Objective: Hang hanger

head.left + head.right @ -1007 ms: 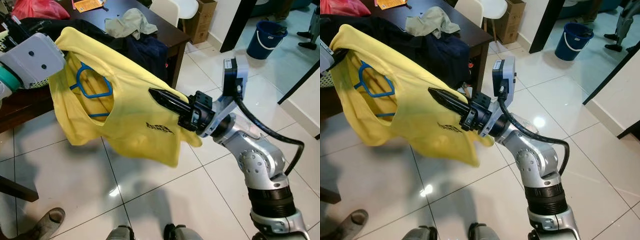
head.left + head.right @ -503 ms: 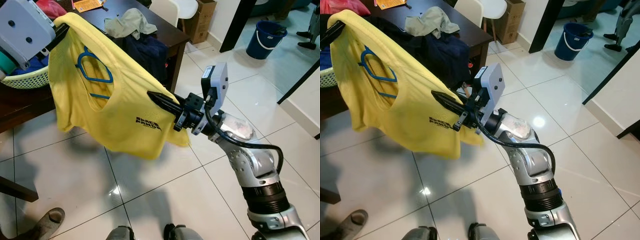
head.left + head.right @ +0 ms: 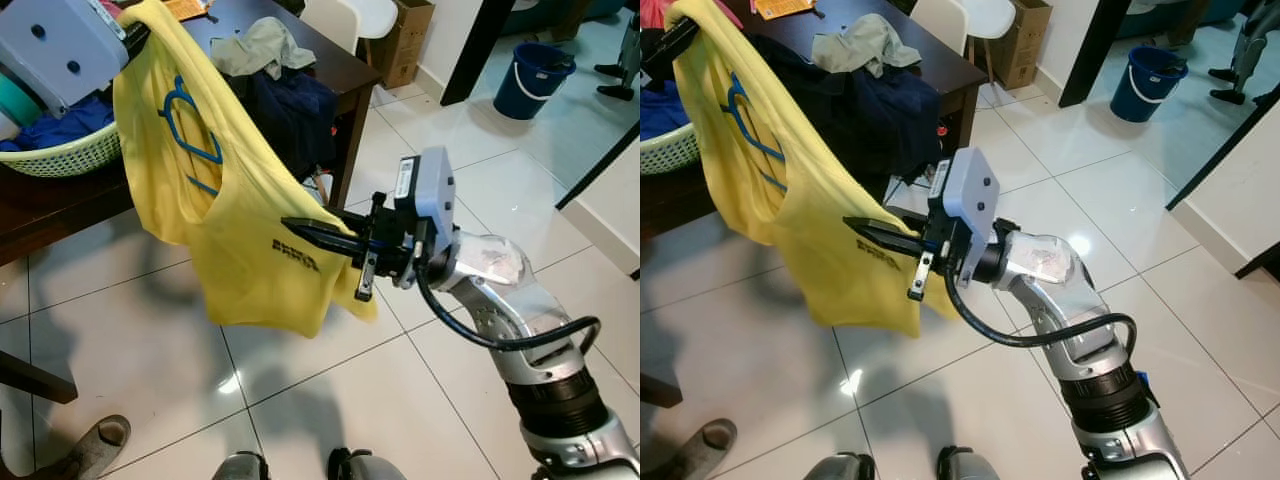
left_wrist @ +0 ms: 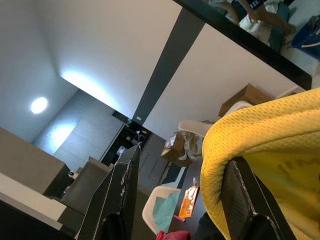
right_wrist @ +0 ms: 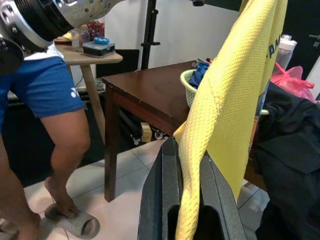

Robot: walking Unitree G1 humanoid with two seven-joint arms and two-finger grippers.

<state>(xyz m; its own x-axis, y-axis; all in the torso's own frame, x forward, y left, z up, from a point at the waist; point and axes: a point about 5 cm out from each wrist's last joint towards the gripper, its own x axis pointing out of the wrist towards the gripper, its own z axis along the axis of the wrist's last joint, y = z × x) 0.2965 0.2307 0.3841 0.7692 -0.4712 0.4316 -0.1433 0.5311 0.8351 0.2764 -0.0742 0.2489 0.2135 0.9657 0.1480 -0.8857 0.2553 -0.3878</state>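
A yellow shirt (image 3: 240, 230) with a blue hanger (image 3: 190, 125) inside it is stretched between my two grippers in front of the table. My left gripper (image 3: 135, 30) is raised at the upper left. In the left wrist view its fingers (image 4: 245, 200) stand wide apart, and the shirt's shoulder (image 4: 260, 135) is draped over one of them. My right gripper (image 3: 295, 228) is lower, at the shirt's printed lower part. The right wrist view has it (image 5: 187, 150) shut on a fold of the yellow cloth (image 5: 235, 85). The hanger's hook is hidden.
A dark wooden table (image 3: 330, 60) behind the shirt carries a green basket (image 3: 60, 155), dark clothes (image 3: 290, 110) and a grey-green cloth (image 3: 260, 45). A blue bucket (image 3: 535, 75) stands far right. A person's sandalled foot (image 3: 95, 445) is near left, their legs (image 5: 45, 95) by the table.
My left gripper has lifted the shirt's shoulder higher. My right gripper has turned a little but stayed in about the same place, while the shirt now hangs more steeply.
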